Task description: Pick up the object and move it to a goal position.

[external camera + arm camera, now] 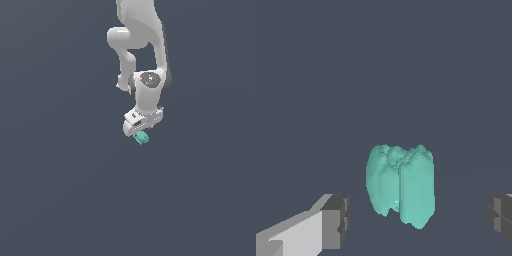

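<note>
Object (401,186) between spread fingers (336,222), touching neither.

The teal object (401,185) sits between the gripper (418,220) fingers (333,222), which stand wide apart, neither touching it.

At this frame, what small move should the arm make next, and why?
Probably lower the open gripper further. In the wrist view the teal object sits between the two open fingers, with clear gaps on both sides, so nothing grips it yet. The exterior view shows the gripper right over it, though contact with the floor is hard to judge.
</note>
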You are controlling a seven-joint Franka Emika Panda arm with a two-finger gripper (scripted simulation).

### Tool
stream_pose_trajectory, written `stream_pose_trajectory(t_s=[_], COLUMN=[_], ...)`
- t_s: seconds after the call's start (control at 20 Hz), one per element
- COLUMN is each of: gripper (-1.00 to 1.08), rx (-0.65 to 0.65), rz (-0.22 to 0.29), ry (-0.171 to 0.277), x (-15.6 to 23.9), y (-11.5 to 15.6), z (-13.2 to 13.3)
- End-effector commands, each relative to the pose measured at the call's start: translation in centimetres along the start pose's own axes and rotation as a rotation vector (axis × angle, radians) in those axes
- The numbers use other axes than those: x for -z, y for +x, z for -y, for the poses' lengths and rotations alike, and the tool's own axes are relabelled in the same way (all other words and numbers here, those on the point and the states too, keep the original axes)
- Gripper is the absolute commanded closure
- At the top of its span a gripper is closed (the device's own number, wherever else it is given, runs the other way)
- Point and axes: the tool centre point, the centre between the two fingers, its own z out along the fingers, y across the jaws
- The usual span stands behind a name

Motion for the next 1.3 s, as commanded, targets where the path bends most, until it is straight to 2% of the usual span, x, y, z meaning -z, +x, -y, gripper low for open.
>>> stream_pose_trajectory(t_s=[0.0, 0.35, 0.8, 1.1, 1.15, 1.25], gripper=[-0.92, -0.92, -0.92, -0.92, 1.08, 1.08], rx=[0.023, 0.021, 0.026, 0.027, 0.027, 0.027], rz=[0.001, 0.001, 0.001, 0.001, 0.001, 0.001], ry=[0.0, 0.0, 0.0, 0.0, 0.0, 0.0], x=[-0.3, -0.7, -4.4, -5.3, -5.3, -5.3], y=[-0.3, -0.3, -0.4, -0.4, -0.4, -0.4], z=[0.4, 0.4, 0.5, 0.5, 0.5, 0.5])
